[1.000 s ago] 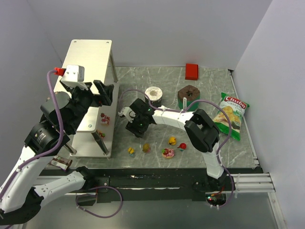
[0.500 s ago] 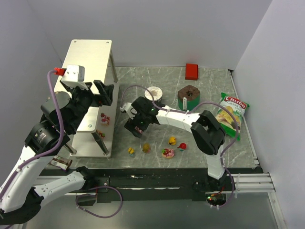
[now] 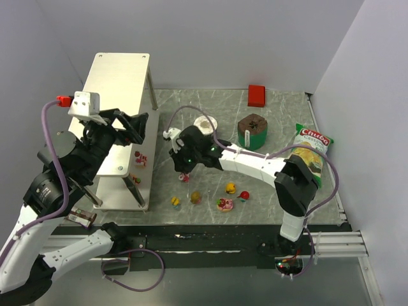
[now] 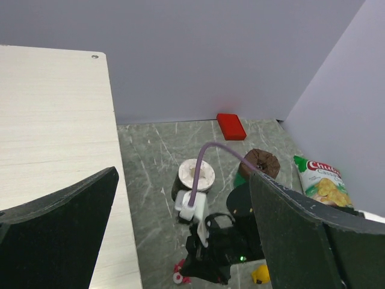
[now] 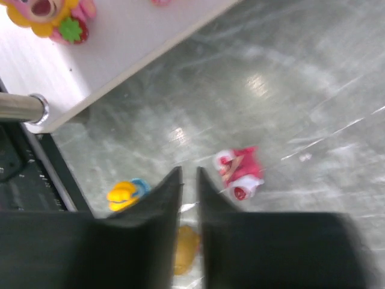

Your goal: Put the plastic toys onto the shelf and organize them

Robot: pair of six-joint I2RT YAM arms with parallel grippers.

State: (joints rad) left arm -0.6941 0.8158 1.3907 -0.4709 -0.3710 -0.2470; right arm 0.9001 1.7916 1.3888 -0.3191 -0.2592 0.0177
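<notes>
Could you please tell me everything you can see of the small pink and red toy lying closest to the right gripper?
The pink and red toy is a tiny glossy plastic figurine, magenta with white and red patches; finer detail is blurred. It lies loose on the grey marbled table, just off the shelf, beside the right gripper rather than between its fingers. Nothing visibly touches it but the table.

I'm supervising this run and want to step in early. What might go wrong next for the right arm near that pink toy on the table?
The right gripper has its jaws almost together with nothing between them, while the pink toy lies on the table beside them; lifting now would likely leave it behind. Coming down with the jaws this narrow might knock it toward the shelf legs, or onto the yellow toy close by.
</notes>
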